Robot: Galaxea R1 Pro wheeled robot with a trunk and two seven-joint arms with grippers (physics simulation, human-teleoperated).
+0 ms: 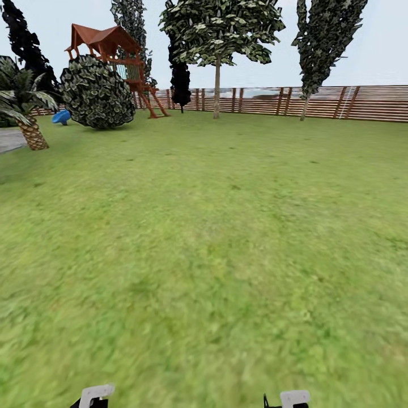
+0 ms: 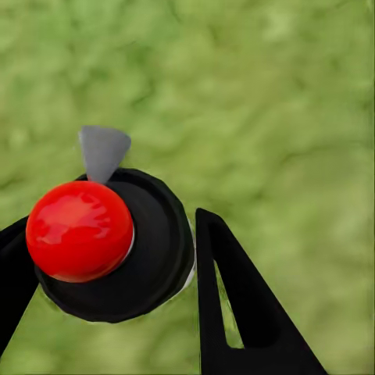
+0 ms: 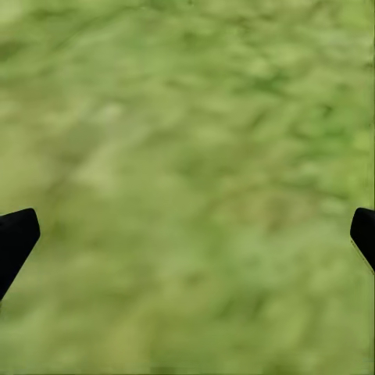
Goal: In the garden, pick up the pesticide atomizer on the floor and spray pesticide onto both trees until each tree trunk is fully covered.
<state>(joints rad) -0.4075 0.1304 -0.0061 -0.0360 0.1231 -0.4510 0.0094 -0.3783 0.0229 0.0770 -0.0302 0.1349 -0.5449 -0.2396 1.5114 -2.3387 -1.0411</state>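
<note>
Big green lawn (image 1: 215, 238) takes up most of the head view, with the slat fence (image 1: 317, 102) running along the far edge. Two trees stand by that fence: one far center with a pale trunk (image 1: 216, 85), another far right (image 1: 323, 39), its trunk (image 1: 306, 107) thinner-looking from here. Can't make out any specks on either trunk at this range. Far left there's a round bush (image 1: 96, 92), a red-brown playset (image 1: 113, 51) behind it, a palm (image 1: 25, 107) at the left edge, something small and blue (image 1: 61, 117) between palm and bush, and a black-foliaged tree (image 1: 180, 79) just left of the center tree.

Near edge of the head view: pale bits of the two arms poke in, left (image 1: 96, 394) and right (image 1: 293, 398).

Left wrist cam: left gripper (image 2: 117, 258) is pinching the atomizer (image 2: 117, 250), black round body with a red cap and a grey nozzle (image 2: 103, 150), held above the grass, fingers (image 2: 242, 305) snug on both sides.

Right wrist cam: right gripper (image 3: 187, 234) is spread wide over blurry grass, one fingertip (image 3: 16, 234) at each side, nothing between them
</note>
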